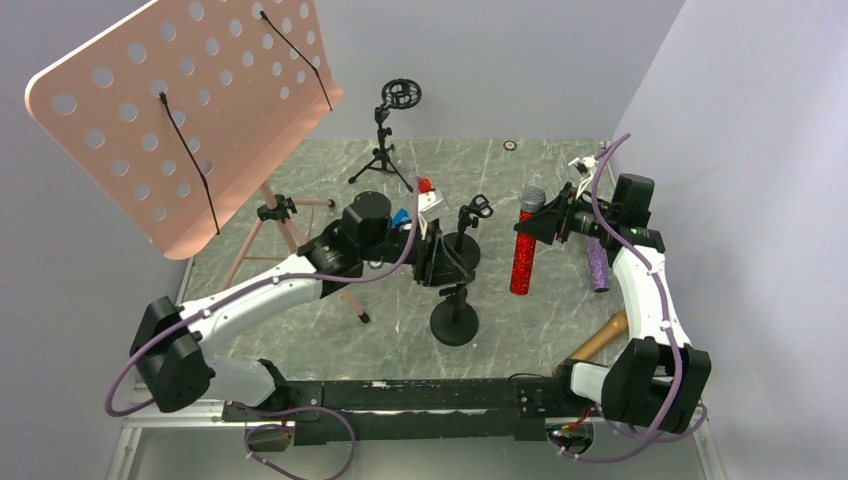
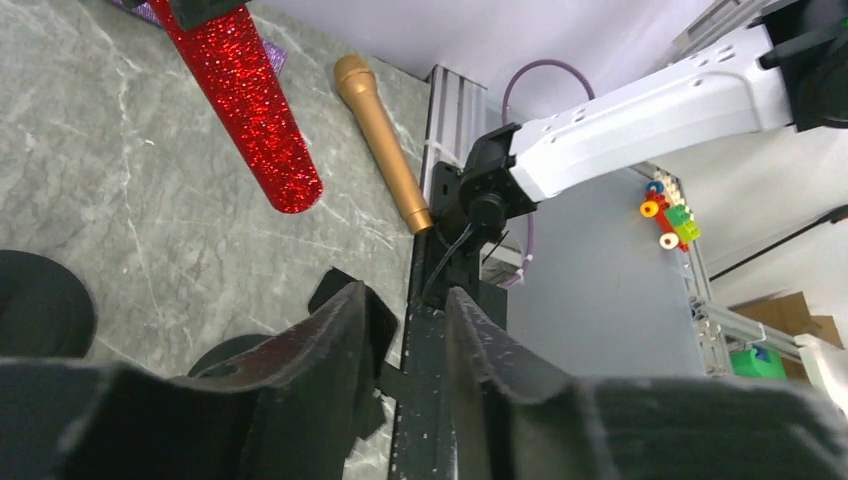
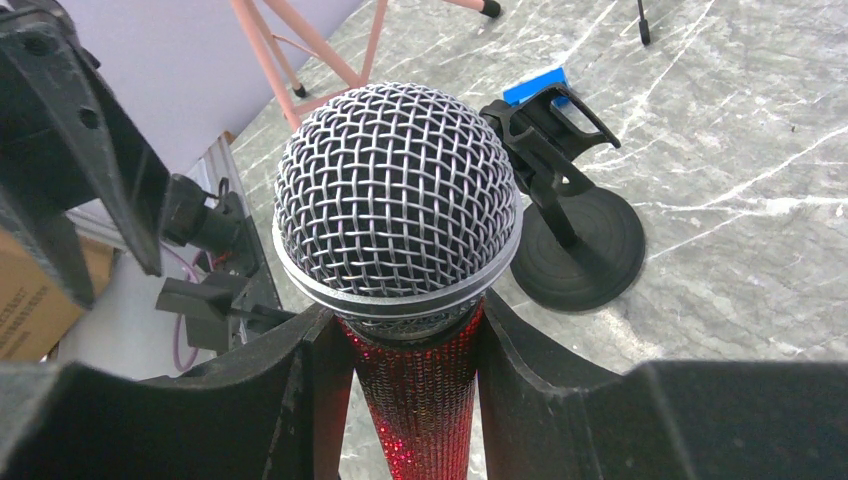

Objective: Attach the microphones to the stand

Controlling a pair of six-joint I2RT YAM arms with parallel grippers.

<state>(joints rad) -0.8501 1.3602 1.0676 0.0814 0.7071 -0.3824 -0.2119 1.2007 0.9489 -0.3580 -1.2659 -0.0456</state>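
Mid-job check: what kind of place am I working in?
Probably a walled robot test cell staged like a small music studio: a pink perforated sheet-music stand, black round-based microphone stands, and a black tripod with a shock-mount ring on a marble-patterned table.

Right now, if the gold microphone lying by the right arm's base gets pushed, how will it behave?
The gold microphone is a round stick lying flat on the table, so it would probably roll. It looks rigid and should not flex. Its smooth body may be slipperier than the glittery red microphone.
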